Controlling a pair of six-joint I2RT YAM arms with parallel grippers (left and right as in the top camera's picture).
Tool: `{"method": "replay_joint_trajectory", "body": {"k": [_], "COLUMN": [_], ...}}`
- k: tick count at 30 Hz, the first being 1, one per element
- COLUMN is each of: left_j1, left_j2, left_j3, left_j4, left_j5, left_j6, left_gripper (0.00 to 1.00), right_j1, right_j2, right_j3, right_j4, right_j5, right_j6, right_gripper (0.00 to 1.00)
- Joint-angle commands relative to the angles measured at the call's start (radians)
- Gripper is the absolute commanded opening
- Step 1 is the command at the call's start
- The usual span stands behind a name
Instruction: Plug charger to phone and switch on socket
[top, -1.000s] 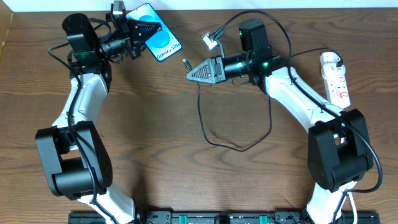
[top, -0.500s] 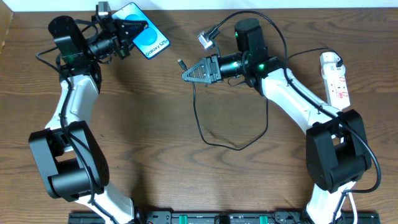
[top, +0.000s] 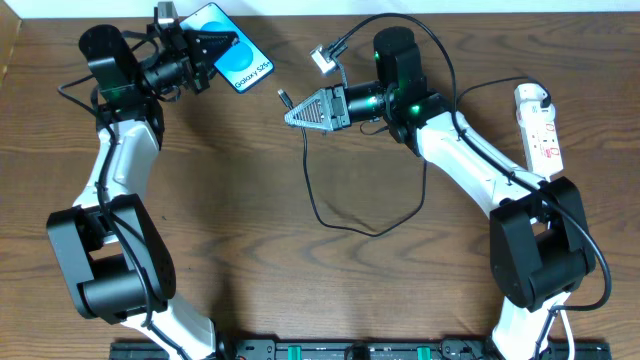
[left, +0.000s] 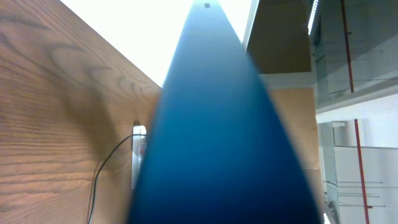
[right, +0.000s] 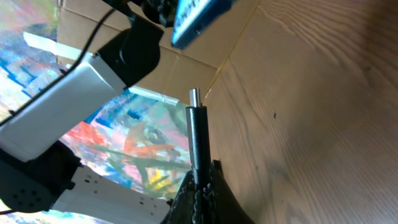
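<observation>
Left gripper (top: 228, 43) clamped on the phone (top: 245, 68), raised at the table's far-left, right gripper (top: 289, 114) pinching the charger (top: 284, 98) by its plug, just short of the phone — I'd square tip to phone edge, then push slowly.

Phone (top: 245, 68) left, charger (top: 283, 98) middle, socket (top: 538, 125) right

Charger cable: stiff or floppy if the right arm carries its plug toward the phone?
Probably floppy: the charger lies in a slack loop on the table. Its plug stands straight out of the right gripper, likely rigid enough to aim.
</observation>
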Motion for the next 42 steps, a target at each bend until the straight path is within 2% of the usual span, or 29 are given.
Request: {"method": "replay_joint_trajectory", "body": {"k": [1, 11, 25, 42], "left_j1": [0.0, -0.009, -0.018, -0.048], "left_j2": [-0.013, -0.013, -0.013, -0.013], "left_j3": [0.015, 0.015, 0.015, 0.015], "left_j4": [0.013, 0.013, 0.013, 0.013], "left_j5": [-0.005, 0.029, 0.093, 0.101], "left_j6": [-0.004, -0.001, -0.001, -0.001], "left_gripper": [0.07, 0.07, 0.07, 0.07], "right_j1": [0.021, 0.045, 0.05, 0.05], "right_j2": [-0.01, -0.01, -0.01, -0.01], "right_j3": [0.003, 0.003, 0.003, 0.003], "right_j4": [0.036, 0.056, 0.057, 0.057], "right_j5": [-0.013, 0.05, 0.068, 0.068], "right_j6": [0.068, 0.124, 0.124, 0.124], "right_gripper": [0.01, 0.01, 0.01, 0.01]}}
